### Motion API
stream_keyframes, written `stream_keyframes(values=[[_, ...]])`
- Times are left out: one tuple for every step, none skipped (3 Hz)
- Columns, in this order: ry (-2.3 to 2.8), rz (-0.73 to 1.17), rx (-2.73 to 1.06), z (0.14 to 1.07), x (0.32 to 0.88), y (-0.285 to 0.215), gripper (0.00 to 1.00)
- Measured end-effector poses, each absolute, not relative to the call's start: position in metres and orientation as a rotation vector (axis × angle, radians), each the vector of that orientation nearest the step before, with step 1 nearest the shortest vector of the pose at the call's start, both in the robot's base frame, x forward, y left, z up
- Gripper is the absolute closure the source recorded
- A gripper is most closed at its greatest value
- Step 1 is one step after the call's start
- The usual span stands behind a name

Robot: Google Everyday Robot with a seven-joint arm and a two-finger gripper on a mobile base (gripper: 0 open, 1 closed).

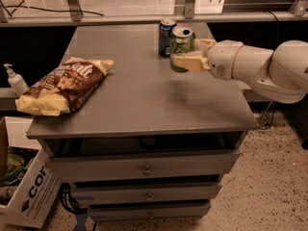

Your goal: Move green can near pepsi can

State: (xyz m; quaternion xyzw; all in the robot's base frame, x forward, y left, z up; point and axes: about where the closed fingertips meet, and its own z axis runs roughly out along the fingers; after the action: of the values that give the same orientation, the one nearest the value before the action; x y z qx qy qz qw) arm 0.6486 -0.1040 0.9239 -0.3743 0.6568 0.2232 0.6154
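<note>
camera view: gripper [188,56] clenched on green can [182,41] at mid-body, can upright, just right of pepsi can [166,36], nearly touching. judged light, thin-walled, slick, dents easily; a side grip at mid-height suits it, moderate squeeze.

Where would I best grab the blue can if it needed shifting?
Probably around its middle, from the chip bag side or the front: the blue can stands upright, a plain cylinder. Its other side is crowded by the green can, held in the gripper just beside it.
</note>
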Motion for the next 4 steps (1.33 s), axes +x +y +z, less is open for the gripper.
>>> stream_keyframes(values=[[1.590, 0.402, -0.825, 0.913, 0.677, -0.152, 1.00], [1.591, 0.405, -0.824, 0.911, 0.684, -0.149, 1.00], [1.597, 0.393, -0.792, 0.910, 0.707, -0.153, 1.00], [1.605, 0.400, -0.740, 0.907, 0.734, -0.152, 1.00]])
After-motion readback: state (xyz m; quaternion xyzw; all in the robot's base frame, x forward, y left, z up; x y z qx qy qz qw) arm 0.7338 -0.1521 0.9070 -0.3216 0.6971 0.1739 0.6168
